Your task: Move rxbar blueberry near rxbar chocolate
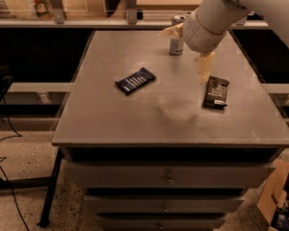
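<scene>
The gripper (184,56) hovers beside the soda can (176,41) just above the rxbar chocolate (216,91), fingers seemingly spread wide and empty, while the rxbar blueberry (135,80) lies well leftward in view, its long axis slanting toward the gripper.

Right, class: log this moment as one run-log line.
gripper open, over table back right, by can | rxbar blueberry flat, centre-left, ungrasped | rxbar chocolate flat, right side | bars apart
</scene>
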Robot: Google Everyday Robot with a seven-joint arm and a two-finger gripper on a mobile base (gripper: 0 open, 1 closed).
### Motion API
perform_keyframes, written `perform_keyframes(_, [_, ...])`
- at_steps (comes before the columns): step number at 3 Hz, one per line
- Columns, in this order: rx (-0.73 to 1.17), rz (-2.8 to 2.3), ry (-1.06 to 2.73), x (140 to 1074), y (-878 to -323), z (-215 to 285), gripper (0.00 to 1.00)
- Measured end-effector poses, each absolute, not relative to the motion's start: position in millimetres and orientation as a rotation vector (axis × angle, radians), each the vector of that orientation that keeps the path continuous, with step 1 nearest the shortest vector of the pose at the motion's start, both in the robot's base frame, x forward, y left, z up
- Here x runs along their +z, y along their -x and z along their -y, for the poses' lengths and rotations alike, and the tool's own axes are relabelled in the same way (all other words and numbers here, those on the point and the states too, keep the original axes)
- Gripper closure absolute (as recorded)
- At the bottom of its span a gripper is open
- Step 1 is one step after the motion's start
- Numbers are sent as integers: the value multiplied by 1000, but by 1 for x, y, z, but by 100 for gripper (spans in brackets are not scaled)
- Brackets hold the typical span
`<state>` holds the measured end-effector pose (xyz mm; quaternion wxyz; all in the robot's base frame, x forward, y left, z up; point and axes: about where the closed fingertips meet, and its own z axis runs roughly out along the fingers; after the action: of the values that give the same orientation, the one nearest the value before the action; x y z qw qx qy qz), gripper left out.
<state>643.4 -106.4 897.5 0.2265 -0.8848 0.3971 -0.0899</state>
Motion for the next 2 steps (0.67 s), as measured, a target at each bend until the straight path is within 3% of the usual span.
perform_keyframes(2, [-244, -1065, 2436, 896, -638, 104, 0])
